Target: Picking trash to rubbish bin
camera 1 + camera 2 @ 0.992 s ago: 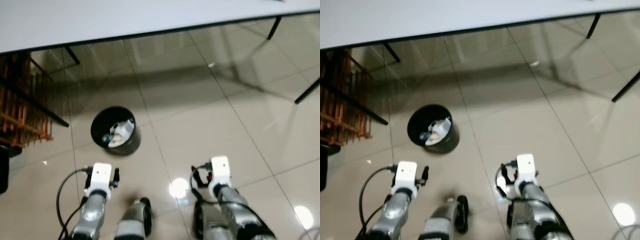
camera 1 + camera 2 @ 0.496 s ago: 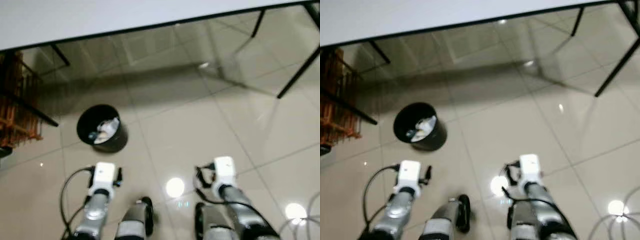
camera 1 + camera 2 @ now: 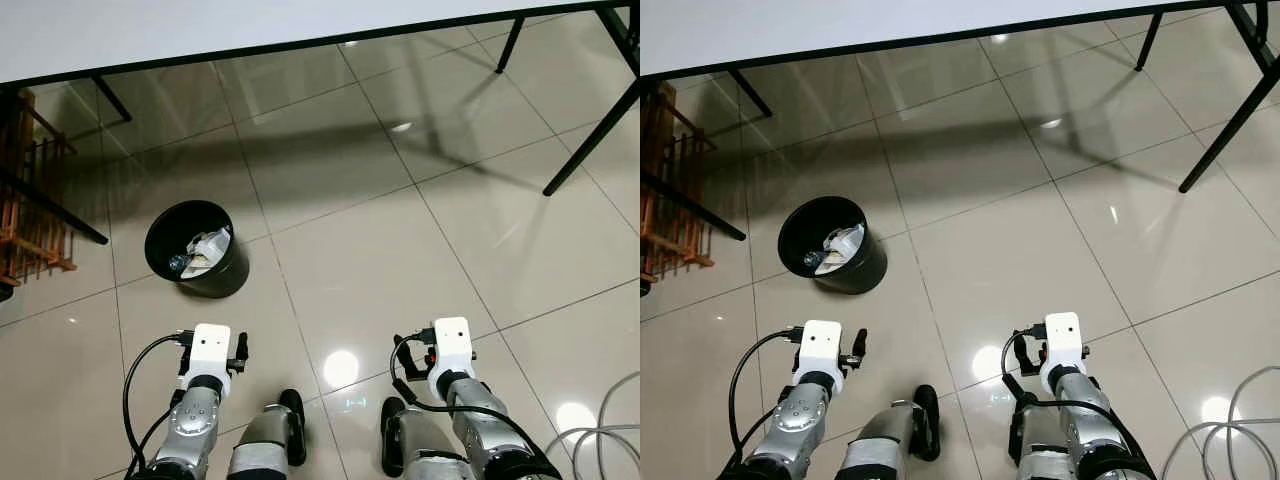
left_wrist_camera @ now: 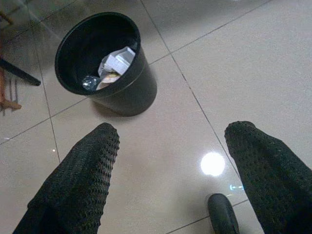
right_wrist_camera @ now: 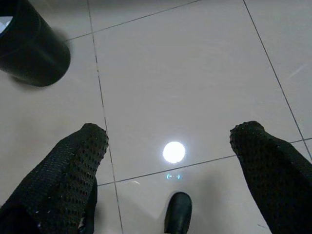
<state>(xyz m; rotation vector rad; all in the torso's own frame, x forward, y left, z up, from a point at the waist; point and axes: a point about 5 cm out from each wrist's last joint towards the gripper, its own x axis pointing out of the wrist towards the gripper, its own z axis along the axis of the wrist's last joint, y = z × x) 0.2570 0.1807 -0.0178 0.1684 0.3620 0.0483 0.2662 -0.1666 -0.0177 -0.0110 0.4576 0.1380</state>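
A black round rubbish bin stands on the tiled floor ahead and to my left. It holds a white carton, crumpled paper and a clear plastic bottle. My left arm hangs low, short of the bin. In the left wrist view my left gripper is open and holds nothing, with the bin beyond its fingers. My right arm hangs on the other side. My right gripper is also open over bare tiles, and the bin sits off to one side of it.
A white table edge runs across the top, with black legs at the right. A wooden rack stands at the far left. A grey cable lies at the bottom right. My black feet are below.
The whole picture has shifted as the camera moved, and it is now sharp. The bin sits further left in view. Both arms hang as before.
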